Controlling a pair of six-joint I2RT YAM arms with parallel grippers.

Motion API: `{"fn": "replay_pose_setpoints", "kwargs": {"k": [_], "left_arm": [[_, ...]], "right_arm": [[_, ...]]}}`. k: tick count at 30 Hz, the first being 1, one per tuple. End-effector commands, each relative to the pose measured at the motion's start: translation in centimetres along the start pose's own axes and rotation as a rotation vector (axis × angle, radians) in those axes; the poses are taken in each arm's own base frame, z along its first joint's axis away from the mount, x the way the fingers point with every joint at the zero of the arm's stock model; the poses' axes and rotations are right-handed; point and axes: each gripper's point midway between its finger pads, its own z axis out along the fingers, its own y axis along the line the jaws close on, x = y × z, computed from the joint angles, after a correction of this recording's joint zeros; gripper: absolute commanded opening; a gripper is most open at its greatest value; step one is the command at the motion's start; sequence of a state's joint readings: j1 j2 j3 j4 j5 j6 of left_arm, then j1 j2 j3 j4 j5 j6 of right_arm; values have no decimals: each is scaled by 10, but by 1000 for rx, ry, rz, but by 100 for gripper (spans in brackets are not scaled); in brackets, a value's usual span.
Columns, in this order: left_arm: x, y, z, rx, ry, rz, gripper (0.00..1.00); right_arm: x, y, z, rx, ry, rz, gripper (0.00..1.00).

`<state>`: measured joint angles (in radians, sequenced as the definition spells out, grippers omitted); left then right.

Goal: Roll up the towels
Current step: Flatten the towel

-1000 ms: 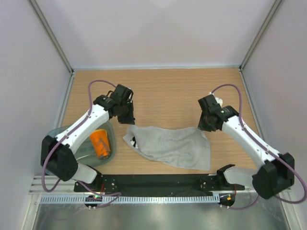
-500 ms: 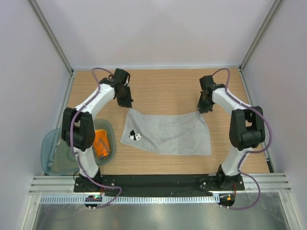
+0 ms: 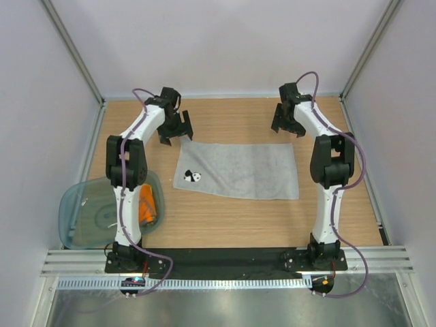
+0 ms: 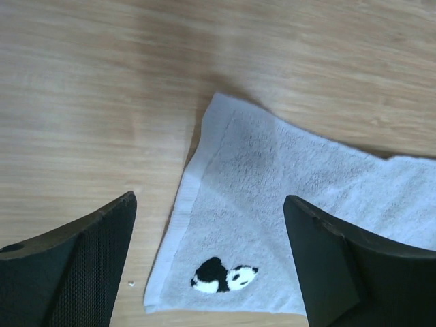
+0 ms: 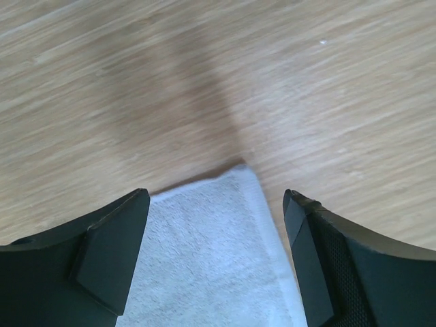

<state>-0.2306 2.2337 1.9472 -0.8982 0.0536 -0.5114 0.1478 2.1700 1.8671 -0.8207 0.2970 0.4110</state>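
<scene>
The light grey towel (image 3: pixel 238 170) lies spread flat on the wooden table, with a small panda patch (image 3: pixel 192 177) near its left edge. My left gripper (image 3: pixel 176 135) hovers open just beyond the towel's far left corner, nothing between its fingers. My right gripper (image 3: pixel 287 129) hovers open just beyond the far right corner, also empty. In the left wrist view the left gripper (image 4: pixel 208 201) frames the grey towel (image 4: pixel 286 177) and its panda patch (image 4: pixel 223 276). In the right wrist view the right gripper (image 5: pixel 216 197) frames the grey towel's corner (image 5: pixel 204 259). The orange cup (image 3: pixel 148 208) lies in the tub, partly behind the left arm.
A translucent teal tub (image 3: pixel 85 218) sits at the near left of the table. Grey walls close in the table on the left, far and right sides. A black rail (image 3: pixel 225 259) with the arm bases runs along the near edge.
Both grippers, shut on the grey towel's far corners before, pulled it away from the bases, then opened and let go. The towel went from crumpled to flat.
</scene>
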Motion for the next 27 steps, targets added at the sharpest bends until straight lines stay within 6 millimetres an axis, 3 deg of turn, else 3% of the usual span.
{"fn": "replay_pose_setpoints", "kwargs": {"k": [1,2,3,4,7,9,11,12,14,15,18,27], "left_arm": [[-11,-6,-68,27,-112,9,89],[-7,-5,-72,29,-111,3,88],[-1,-6,-74,45,-101,-5,87],[16,-3,-79,55,-79,-27,86],[34,-12,-91,141,-72,-87,82],[58,-10,-85,156,-36,-107,78],[82,-15,-86,169,-16,-115,75],[90,-15,-85,169,-7,-117,75],[115,-12,-77,159,31,-122,72],[123,-10,-73,157,42,-128,70],[142,-2,-62,150,81,-152,66],[161,21,-57,72,90,-135,66]], "right_arm": [[-30,-30,-57,61,-127,9,87],[-33,-35,-72,54,-153,23,87],[-17,-42,-70,69,-127,14,87],[-14,-43,-74,59,-138,24,87],[15,-53,-83,29,-131,57,87],[42,-56,-86,-9,-94,70,87],[56,-56,-89,-38,-77,78,87],[74,-57,-87,-55,-37,69,87],[79,-59,-98,-84,-55,82,87],[91,-61,-97,-94,-33,79,87],[100,-66,-108,-112,-38,75,87],[113,-74,-120,-124,-37,60,86]]}}
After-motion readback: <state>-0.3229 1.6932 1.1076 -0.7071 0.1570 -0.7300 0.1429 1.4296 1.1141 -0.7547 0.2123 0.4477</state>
